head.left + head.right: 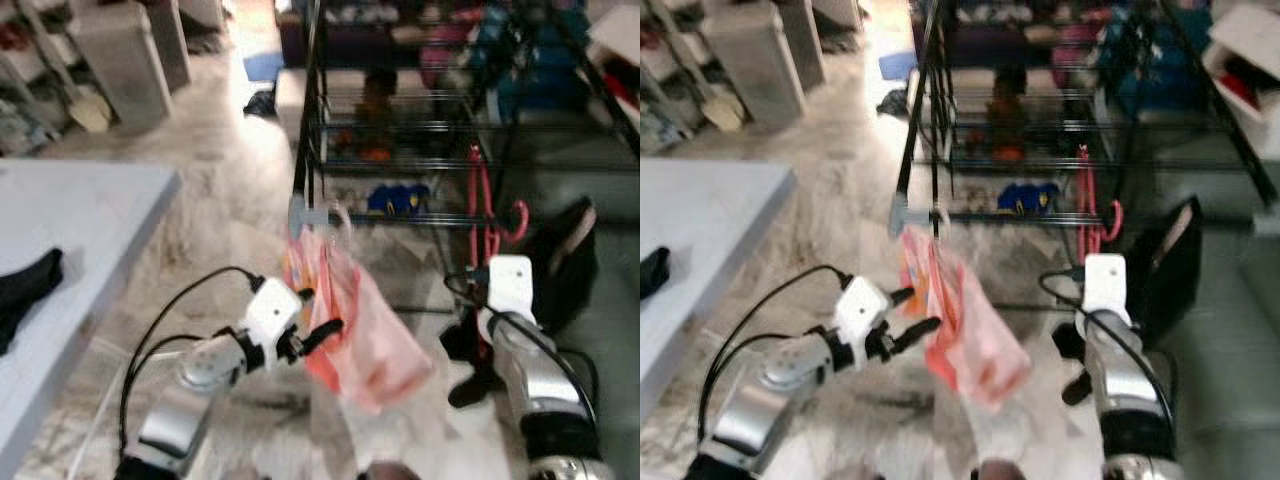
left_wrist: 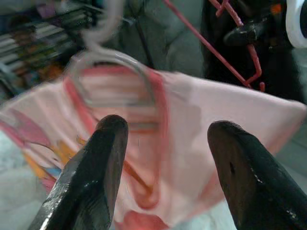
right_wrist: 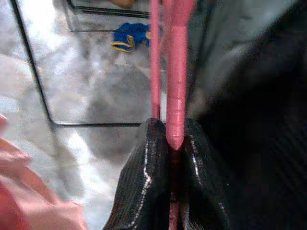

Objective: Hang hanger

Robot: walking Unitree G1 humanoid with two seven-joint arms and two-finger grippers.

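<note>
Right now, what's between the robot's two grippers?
The pink garment on its hanger, dangling from the rack rail, hangs between the open left gripper and the right gripper, which pinches a red hanger; the eye views show it.

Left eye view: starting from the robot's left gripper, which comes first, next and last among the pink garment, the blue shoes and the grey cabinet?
1. Pink garment, right beside the open left gripper, hanging from the rack.
2. Blue shoes, on the floor under the rack, further ahead.
3. Grey cabinet, far back on the left.
</note>
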